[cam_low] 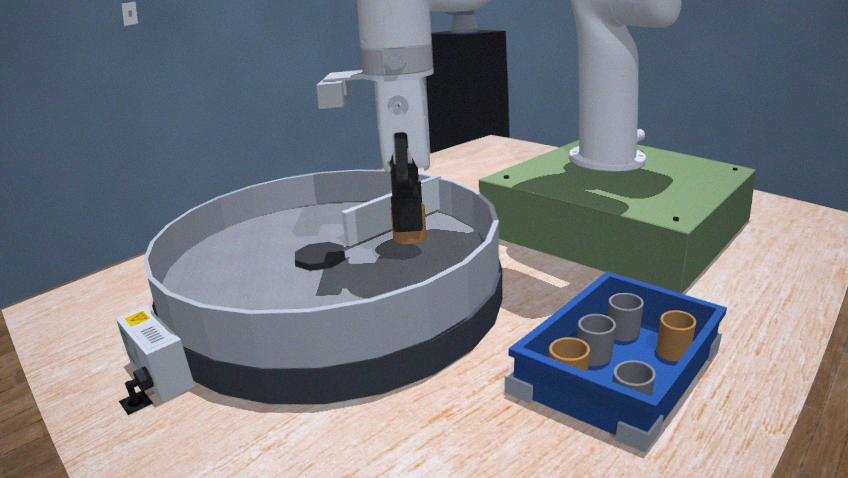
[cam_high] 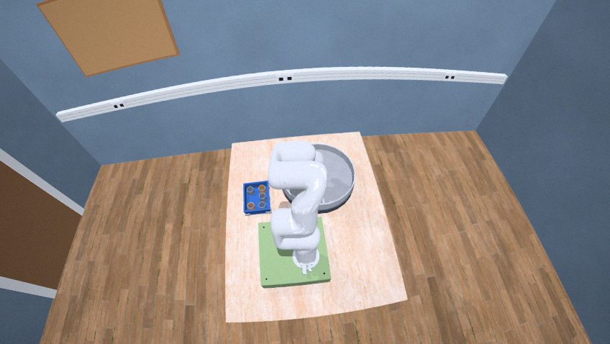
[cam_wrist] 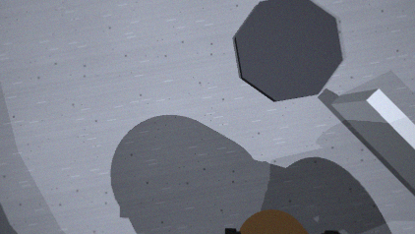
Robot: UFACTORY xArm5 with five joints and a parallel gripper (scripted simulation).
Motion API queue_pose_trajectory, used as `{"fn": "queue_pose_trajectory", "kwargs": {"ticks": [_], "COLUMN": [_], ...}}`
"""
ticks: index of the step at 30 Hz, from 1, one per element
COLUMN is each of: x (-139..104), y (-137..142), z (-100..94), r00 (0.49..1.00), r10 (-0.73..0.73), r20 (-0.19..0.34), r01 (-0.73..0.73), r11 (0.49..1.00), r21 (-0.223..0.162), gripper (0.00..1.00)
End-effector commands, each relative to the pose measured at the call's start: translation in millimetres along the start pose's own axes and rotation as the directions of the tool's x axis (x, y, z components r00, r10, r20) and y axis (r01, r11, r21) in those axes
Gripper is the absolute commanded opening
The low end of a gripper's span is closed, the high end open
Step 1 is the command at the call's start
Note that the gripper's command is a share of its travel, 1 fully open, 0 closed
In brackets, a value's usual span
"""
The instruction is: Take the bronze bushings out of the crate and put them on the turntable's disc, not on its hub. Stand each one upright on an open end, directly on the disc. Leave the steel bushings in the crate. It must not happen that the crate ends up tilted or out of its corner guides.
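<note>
Warning Sign Marks the Control Box

A yellow warning label (cam_low: 138, 318) with a dark triangular symbol marks the top of a pale gray box (cam_low: 155, 356) at the near left side of the round turntable (cam_low: 332, 335). Dark parallel lines (too small to read, if they are print) sit beside it. No words, brands or numbers are legible.
</note>
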State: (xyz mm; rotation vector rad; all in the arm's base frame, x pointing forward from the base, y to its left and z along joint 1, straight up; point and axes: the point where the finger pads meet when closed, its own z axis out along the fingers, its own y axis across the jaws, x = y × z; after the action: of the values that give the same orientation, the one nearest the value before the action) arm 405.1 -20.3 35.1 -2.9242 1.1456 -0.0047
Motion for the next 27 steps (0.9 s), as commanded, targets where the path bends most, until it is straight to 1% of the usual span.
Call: {"fn": "queue_pose_trajectory", "kwargs": {"ticks": [1,9,27], "x": [1.0,1.1,1.0], "y": [-0.9,-1.0,-1.0], "z": [7.0,15.8,17.7], "r00": [1.000,1.000,1.000], "r10": [0.000,0.000,0.000], "r20": [-0.003,-0.003,-0.003], "r01": [0.000,0.000,0.000], "r11": [1.000,1.000,1.000], "r21": [0.002,0.002,0.002], "gripper": [0.00,0.00,0.00]}}
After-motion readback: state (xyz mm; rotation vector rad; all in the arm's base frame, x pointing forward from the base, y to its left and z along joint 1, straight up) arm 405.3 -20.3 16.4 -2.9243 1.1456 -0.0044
